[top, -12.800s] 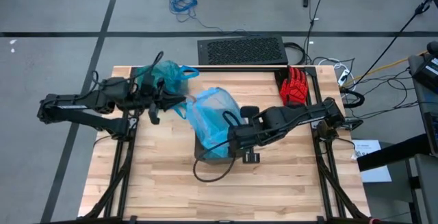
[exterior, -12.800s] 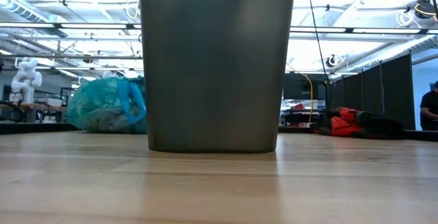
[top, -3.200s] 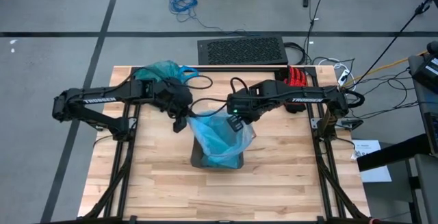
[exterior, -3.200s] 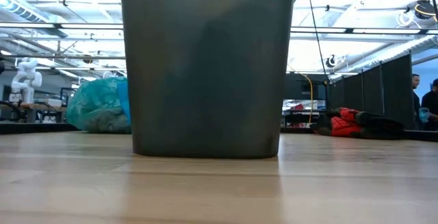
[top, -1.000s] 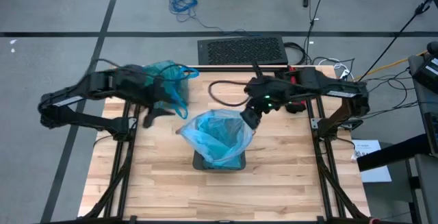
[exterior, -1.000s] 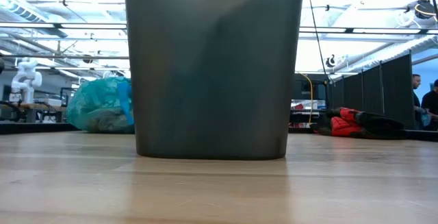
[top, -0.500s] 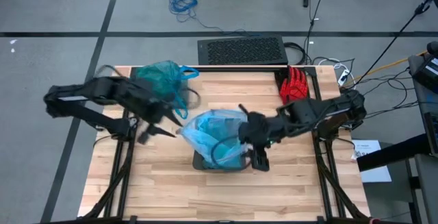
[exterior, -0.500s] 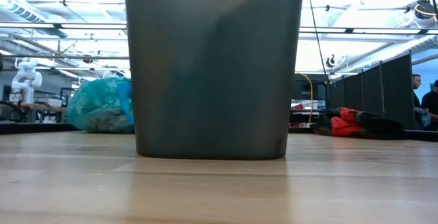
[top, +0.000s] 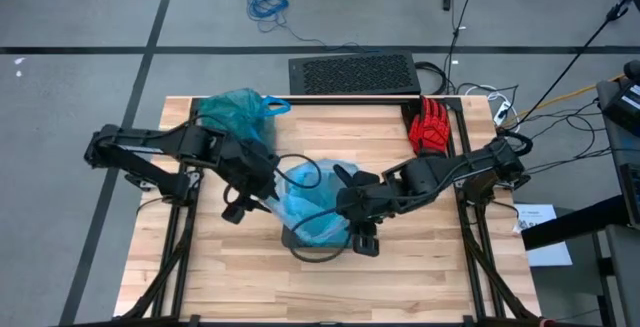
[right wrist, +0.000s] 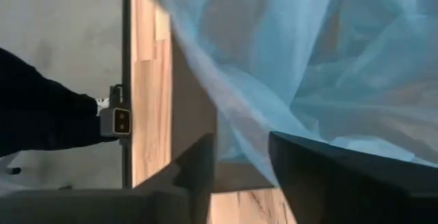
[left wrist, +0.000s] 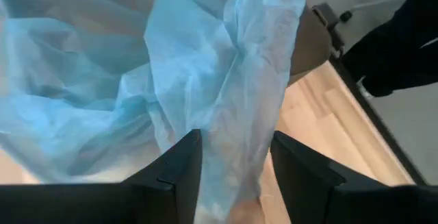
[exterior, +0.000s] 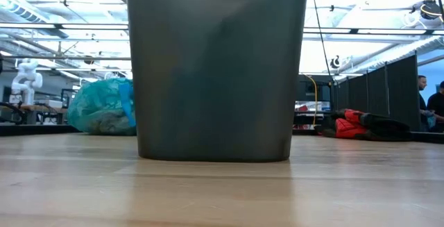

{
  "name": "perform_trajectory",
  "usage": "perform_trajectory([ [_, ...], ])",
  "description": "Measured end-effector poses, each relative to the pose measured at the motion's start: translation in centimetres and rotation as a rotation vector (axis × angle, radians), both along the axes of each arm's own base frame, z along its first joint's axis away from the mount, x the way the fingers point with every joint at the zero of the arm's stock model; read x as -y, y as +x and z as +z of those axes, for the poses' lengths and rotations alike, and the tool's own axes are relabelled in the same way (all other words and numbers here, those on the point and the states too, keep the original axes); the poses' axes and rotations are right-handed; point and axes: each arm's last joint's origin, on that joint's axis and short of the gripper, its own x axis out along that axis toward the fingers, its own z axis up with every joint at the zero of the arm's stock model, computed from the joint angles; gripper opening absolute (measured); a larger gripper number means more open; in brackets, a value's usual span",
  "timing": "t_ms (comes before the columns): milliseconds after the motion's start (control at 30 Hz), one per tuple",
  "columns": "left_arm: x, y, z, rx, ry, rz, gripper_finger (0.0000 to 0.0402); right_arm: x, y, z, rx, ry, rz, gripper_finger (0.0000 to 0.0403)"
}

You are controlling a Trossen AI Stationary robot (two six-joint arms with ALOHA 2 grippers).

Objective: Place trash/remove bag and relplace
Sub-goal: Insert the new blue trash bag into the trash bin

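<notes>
A dark bin stands mid-table, lined with a paler sky-blue plastic bag. My left gripper is at the bin's left side, open, with a hanging fold of that liner between its fingers. My right gripper is at the bin's right near corner, open, its fingers astride the liner's edge beside the bin wall. The teal-green bag with blue handle loops rests on the table's far left. The trash is hidden. My left gripper slants down over the liner's left rim; the film runs between its spread fingers, and I cannot tell whether they touch it. My right gripper slants down with the liner's edge between its spread fingers; touching or not, I cannot tell.
A red glove lies at the table's far right. A black grille sits beyond the far edge. In the low view the bin fills the middle, the teal bag behind it on the left. Bare wood lies along the near edge.
My left gripper has swung from beside the teal bag toward the bin's left side, sinking a little. My right gripper has shifted slightly toward the near edge. The liner's mouth is still open between the two.
</notes>
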Motion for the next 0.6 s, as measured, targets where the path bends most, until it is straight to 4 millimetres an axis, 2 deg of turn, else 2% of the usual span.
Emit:
perform_trajectory([
  [100,0.4,0.1,0.0,-0.007,-0.023,0.007,0.0127,0.3,0.4,-0.3,-0.001,-0.02,-0.022,0.0083],
  [200,1.0,-0.2,0.0,-0.029,-0.051,-0.005,0.0069,0.3,0.6,-0.3,0.019,-0.011,-0.032,0.0025],
  [300,1.8,-0.6,0.0,-0.063,-0.106,-0.056,0.0013,0.0,0.7,-0.2,0.033,-0.002,-0.031,0.0008],
  [433,2.9,-1.0,0.0,-0.106,-0.168,-0.067,0.0003,-0.6,0.5,-0.2,0.03,0.018,-0.036,0.0002],
  [600,4.7,-1.5,0.1,-0.115,-0.157,-0.095,0.0001,-2.4,0.0,0.0,0.049,0.044,-0.004,0.0001],
])
